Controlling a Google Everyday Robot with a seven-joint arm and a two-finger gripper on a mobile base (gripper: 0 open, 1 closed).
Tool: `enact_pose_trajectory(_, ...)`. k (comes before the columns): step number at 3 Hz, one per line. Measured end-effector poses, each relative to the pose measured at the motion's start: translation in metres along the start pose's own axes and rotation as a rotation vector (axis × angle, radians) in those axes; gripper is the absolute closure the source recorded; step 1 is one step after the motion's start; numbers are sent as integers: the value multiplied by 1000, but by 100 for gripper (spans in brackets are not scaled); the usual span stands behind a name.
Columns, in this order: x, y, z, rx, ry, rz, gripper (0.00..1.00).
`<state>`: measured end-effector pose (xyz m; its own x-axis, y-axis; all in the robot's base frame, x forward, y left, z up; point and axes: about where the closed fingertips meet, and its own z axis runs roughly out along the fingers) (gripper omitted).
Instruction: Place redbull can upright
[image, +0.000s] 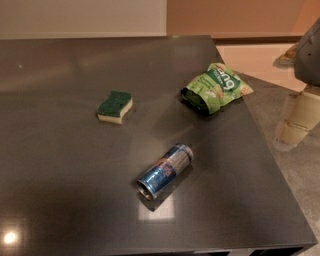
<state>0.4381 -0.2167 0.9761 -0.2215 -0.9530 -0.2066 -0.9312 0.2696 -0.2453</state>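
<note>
Camera view, single frame. Table: dark, glossy, fills most of the frame.

Can: lower centre of the frame, lying on its side. Its long axis runs diagonally, one end toward the lower left and the other toward the upper right. Nothing touches it. Which end carries the tab cannot be told.

Sponge: left of centre, green face up, well apart from the can.

Bag: green, crumpled, upper right of centre near the table's right edge, also apart from the can.

Gripper: at the right edge of the frame, pale segments under a grey housing, off the table's right side and well apart from the can. It holds nothing. It is set wide.

Assessment: the task is at its opening step, the approach. The can is not grasped and not upright.

Next move, as judged: bring the gripper leftward and down over the can, close across its narrow body square to the diagonal, lift, turn it to vertical and set it on an end. Risk: the round body may roll on the smooth top if nudged.
</note>
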Motion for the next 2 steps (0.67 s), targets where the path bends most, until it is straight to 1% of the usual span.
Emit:
enact_pose_trajectory(1, -2, -1, -1, 3, 0, -5, 0)
enact_pose_trajectory(2, -19, -4, 1, 4, -8, -39, 0)
